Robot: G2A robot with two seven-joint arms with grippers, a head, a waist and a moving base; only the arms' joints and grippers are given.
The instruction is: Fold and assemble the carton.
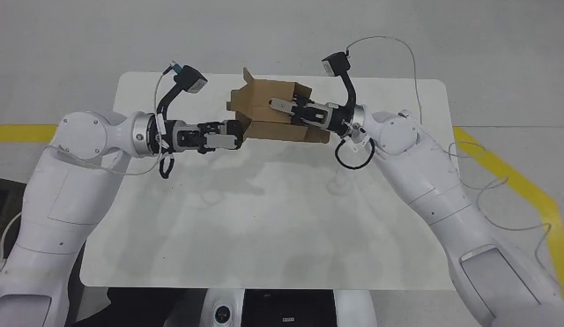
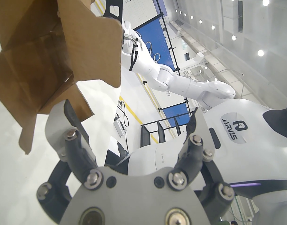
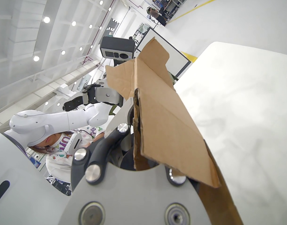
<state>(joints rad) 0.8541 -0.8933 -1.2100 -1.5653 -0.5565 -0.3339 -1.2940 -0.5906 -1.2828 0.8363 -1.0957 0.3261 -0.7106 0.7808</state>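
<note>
A brown carton (image 1: 275, 111) with loose flaps is held up in the air over the far middle of the white table (image 1: 264, 221). My right gripper (image 1: 282, 107) comes at it from the right and is shut on one carton wall. In the right wrist view that wall (image 3: 162, 122) runs between the fingers of the right gripper (image 3: 136, 120), and one finger (image 3: 118, 124) shows beside it. My left gripper (image 1: 233, 138) sits just left of the carton's near corner, open. In the left wrist view the carton's hollow inside (image 2: 35, 54) faces the left gripper (image 2: 131, 122), and a flap (image 2: 83, 107) hangs close to one fingertip.
The table's far edge lies just behind the carton. Yellow floor tape (image 1: 22, 133) runs past both sides of the table. A thin cable (image 1: 388, 40) loops above the right wrist.
</note>
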